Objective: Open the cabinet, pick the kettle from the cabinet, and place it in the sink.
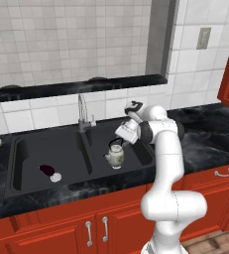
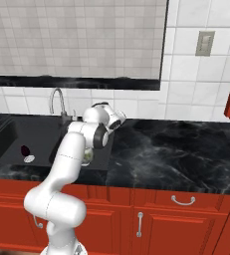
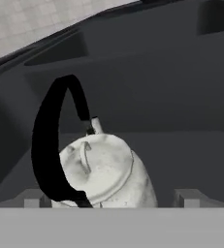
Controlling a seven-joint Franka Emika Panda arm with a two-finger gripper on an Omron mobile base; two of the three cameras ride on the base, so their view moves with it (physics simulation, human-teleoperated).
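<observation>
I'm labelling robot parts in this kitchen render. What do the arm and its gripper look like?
The arm is glossy white, built of thick rounded tube segments with dark grey bands at the joints, widening to a bulbous white base. No cables or markings show. The gripper hangs from a white hand block; in the hand view its two finger tips are small, squarish and grey.

The kettle (image 1: pixel 116 156) looks like glazed white ceramic, the sink (image 1: pixel 31 154) matt black, its faucet (image 1: pixel 83 111) polished metal.
</observation>
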